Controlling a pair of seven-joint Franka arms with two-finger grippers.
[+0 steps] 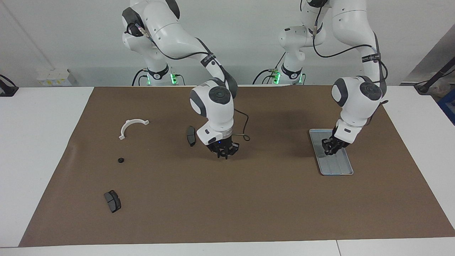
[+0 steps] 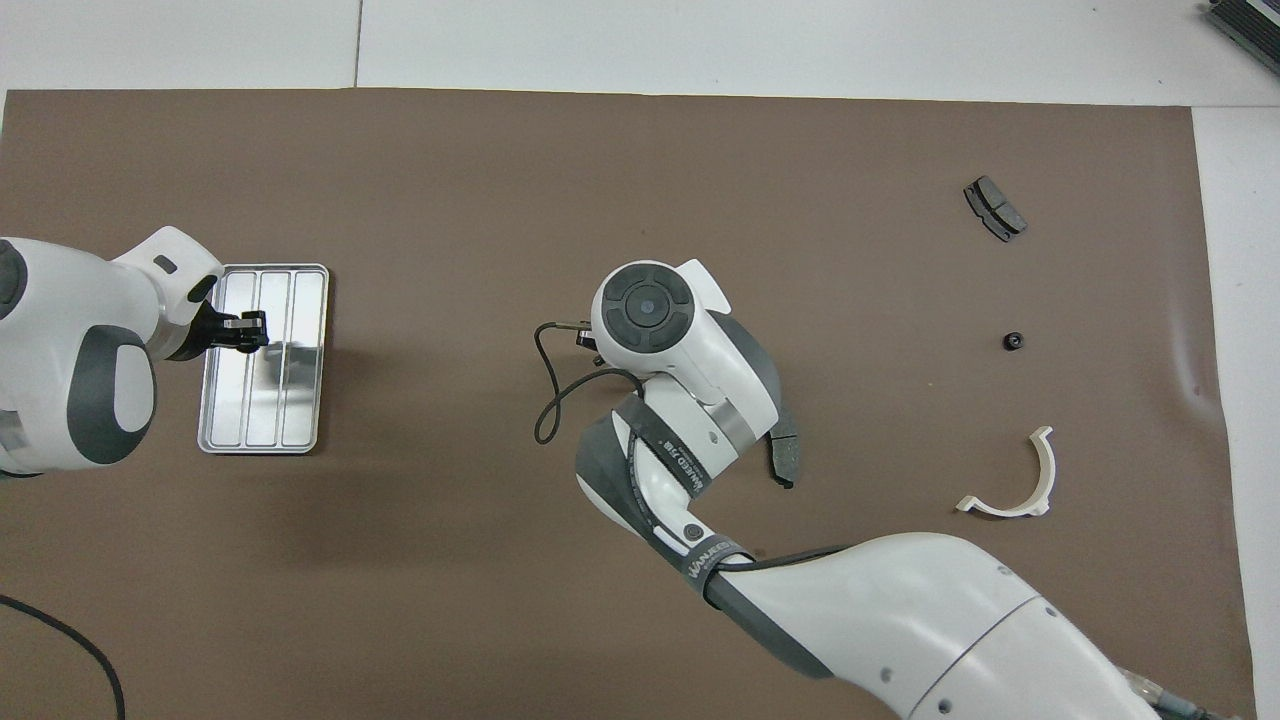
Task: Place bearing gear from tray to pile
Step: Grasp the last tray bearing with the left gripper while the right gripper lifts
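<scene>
so far the tray (image 1: 336,167) looks bare in both views — no gear shows on its ribbed floor. it lies toward the left arm's end of the desk (image 1: 249,206), and the left claw (image 1: 330,150) sits low over the part of it farther from the robots, fingertips drawn together; whether they pinch anything i cannot tell.

the right claw (image 1: 224,153) hangs over the brown mat near the middle of the desk, fingertips brought together, and whether something small is caught between them is hidden. one dark brake pad (image 1: 191,135) lies just beside it, toward the right arm's end.

the pile is spread toward that end: the white half-ring bracket (image 1: 132,127), a second dark pad (image 1: 112,201) farther from the robots, and between them a small black round part (image 1: 121,160) — by its look a bearing gear already among them.

my reading: the tray is emptied, and what remains is at most two last parts, if each claw carries one, to go to the pile.
</scene>
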